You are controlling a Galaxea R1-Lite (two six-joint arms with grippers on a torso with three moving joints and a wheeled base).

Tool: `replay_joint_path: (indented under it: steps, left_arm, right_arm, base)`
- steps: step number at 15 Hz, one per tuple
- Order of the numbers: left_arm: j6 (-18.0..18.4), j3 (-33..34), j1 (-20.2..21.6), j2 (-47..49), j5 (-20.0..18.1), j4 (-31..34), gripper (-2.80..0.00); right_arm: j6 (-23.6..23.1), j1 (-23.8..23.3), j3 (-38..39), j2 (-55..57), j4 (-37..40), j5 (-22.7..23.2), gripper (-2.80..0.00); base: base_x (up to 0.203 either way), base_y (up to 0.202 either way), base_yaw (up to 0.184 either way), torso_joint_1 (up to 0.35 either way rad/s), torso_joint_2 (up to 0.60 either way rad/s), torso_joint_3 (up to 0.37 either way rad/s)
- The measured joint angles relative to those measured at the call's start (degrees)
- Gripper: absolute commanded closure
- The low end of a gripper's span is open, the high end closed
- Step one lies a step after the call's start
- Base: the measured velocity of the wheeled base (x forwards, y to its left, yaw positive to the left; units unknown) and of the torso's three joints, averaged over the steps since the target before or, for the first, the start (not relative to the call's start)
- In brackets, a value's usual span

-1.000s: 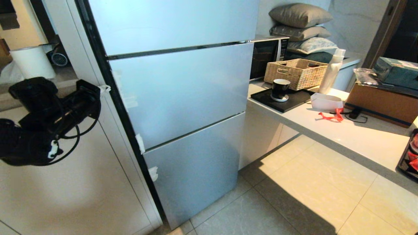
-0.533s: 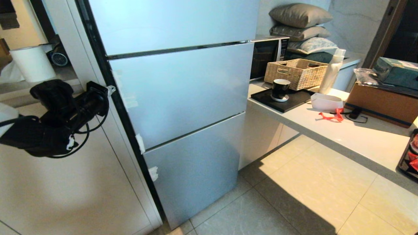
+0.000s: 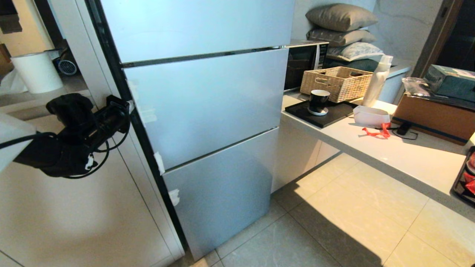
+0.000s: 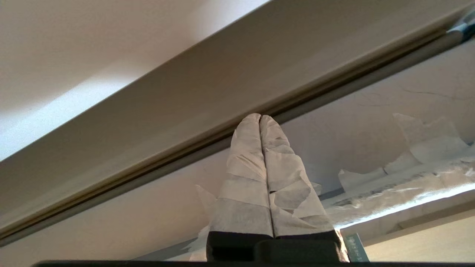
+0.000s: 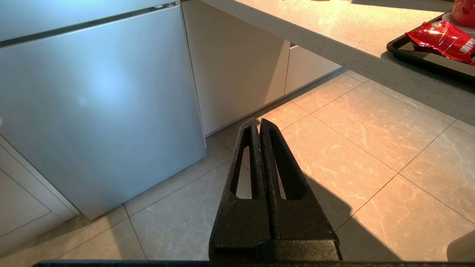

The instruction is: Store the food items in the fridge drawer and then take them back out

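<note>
The fridge stands closed, so the fridge drawer is hidden behind its silver-grey door panels [image 3: 207, 104]. My left gripper [image 3: 127, 103] is shut, and its tape-wrapped fingertips [image 4: 260, 116] sit at the dark seam along the left edge of the middle panel, holding nothing. The right gripper [image 5: 258, 121] is shut and empty, hanging low over the floor tiles, outside the head view. Red food items [image 5: 441, 39] lie on a black tray [image 3: 460, 185] at the counter's near right end, cut off by the picture edge.
White tape scraps [image 3: 159, 163] stick to the fridge's left edge. A white cabinet [image 3: 74, 215] flanks the fridge on the left. The counter [image 3: 389, 155] on the right carries a wicker basket [image 3: 336, 83], a black cup [image 3: 318, 102], a bottle [image 3: 376, 81] and a cardboard box [image 3: 434, 118].
My left arm has swung to the right and slightly down, bringing its shut fingertips from short of the cabinet to the fridge's left edge. Nothing else has moved.
</note>
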Motion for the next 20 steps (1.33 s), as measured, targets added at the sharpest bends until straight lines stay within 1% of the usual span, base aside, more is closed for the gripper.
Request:
replay_joint_path:
  steps: [2,3,6,9,14,20]
  left_arm:
    - [0.0,0.62,-0.58,-0.39,-0.14,0.0,0.0]
    - [0.02,1.31,-0.77,-0.83,-0.97,-0.01,0.0]
    - [0.05,3.78,-0.97,-2.34,-5.43,-0.32,0.0]
    - [0.02,5.02,-1.04,-2.95,-7.8,-0.5,0.0]
    - [0.05,5.55,-1.47,-2.99,-10.03,-0.26,0.0]
    - [0.06,7.38,-2.65,-3.69,-11.15,-0.37,0.0]
  right_arm:
    - [0.0,0.0,0.0,0.0,0.0,-0.03,0.0]
    - [0.0,0.0,0.0,0.0,0.0,-0.03,0.0]
    - [0.0,0.0,0.0,0.0,-0.02,-0.04,0.0]
    - [-0.01,0.0,0.0,0.0,-0.02,-0.06,0.0]
    - [-0.02,0.0,0.0,0.0,-0.02,-0.02,0.0]
    - [0.0,-0.02,0.0,0.0,-0.02,-0.06,0.0]
  base:
    - [0.0,0.0,0.0,0.0,0.0,0.0]
    - [0.0,0.0,0.0,0.0,0.0,0.0]
    - [0.0,0.0,0.0,0.0,0.0,0.0]
    - [0.0,0.0,0.0,0.0,0.0,0.0]
    - [0.0,0.0,0.0,0.0,0.0,0.0]
    - [0.0,0.0,0.0,0.0,0.0,0.0]
